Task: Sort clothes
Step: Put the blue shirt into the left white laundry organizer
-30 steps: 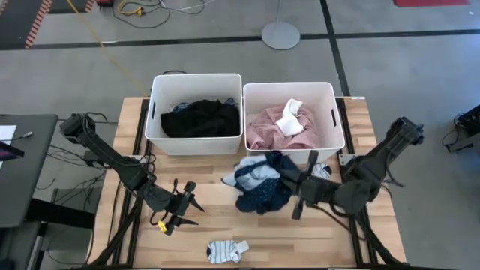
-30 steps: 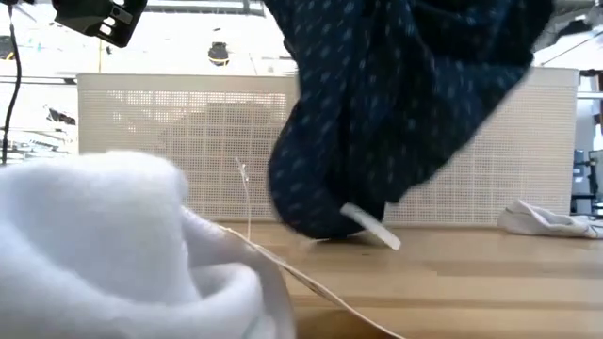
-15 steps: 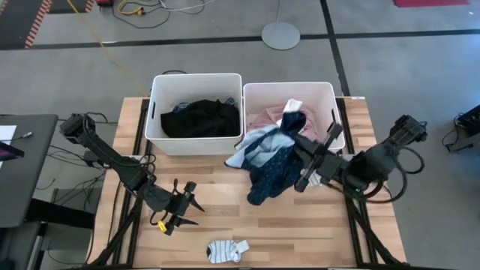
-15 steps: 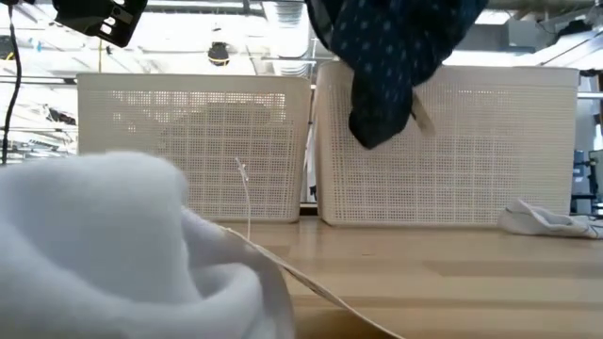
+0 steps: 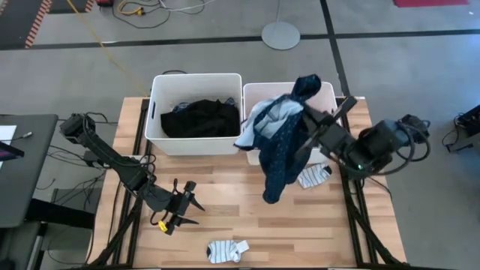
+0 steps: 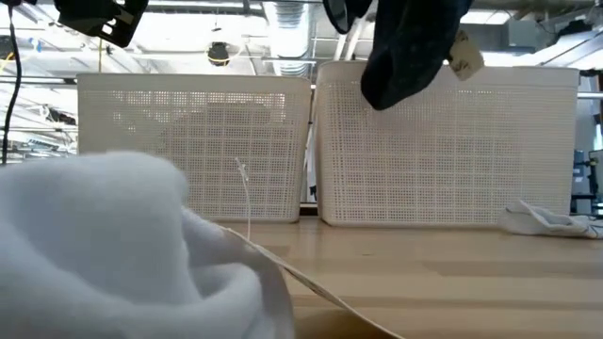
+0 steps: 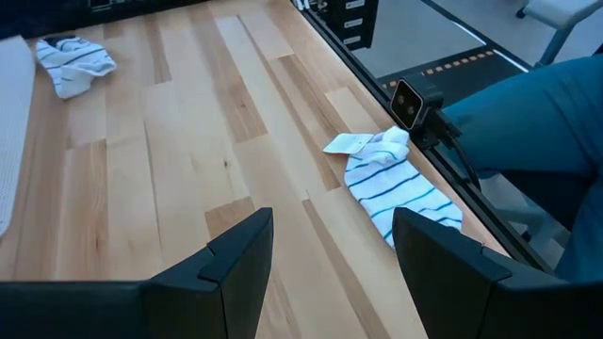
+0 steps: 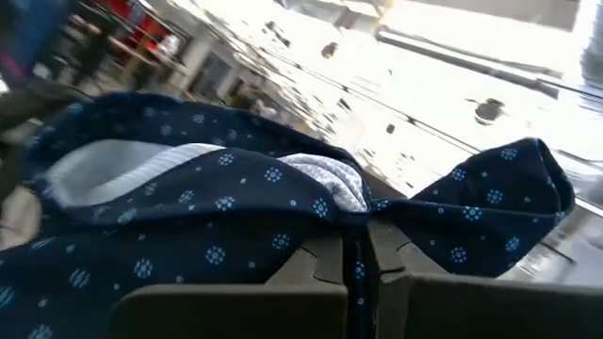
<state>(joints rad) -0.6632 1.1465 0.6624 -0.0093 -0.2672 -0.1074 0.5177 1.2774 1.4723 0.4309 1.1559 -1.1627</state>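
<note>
Navy dotted piece [image 5: 281, 146] hangs lifted off bench [image 5: 225, 202], clear of front rim of right bin [image 5: 328, 91], pinched in closed right end effector [image 5: 306, 112]. Risk: long tail snags rim or slips out, landing outside bin. Left end effector [image 5: 184, 210] idle, fingers apart, empty, low over bench near striped sock [image 5: 227, 250].

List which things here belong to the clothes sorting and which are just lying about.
Job:
- navy dotted garment, held up by right tool
- black top in left bin
- striped socks on table
- right bin

Lying about:
- round floor stand base
- floor cables
</note>
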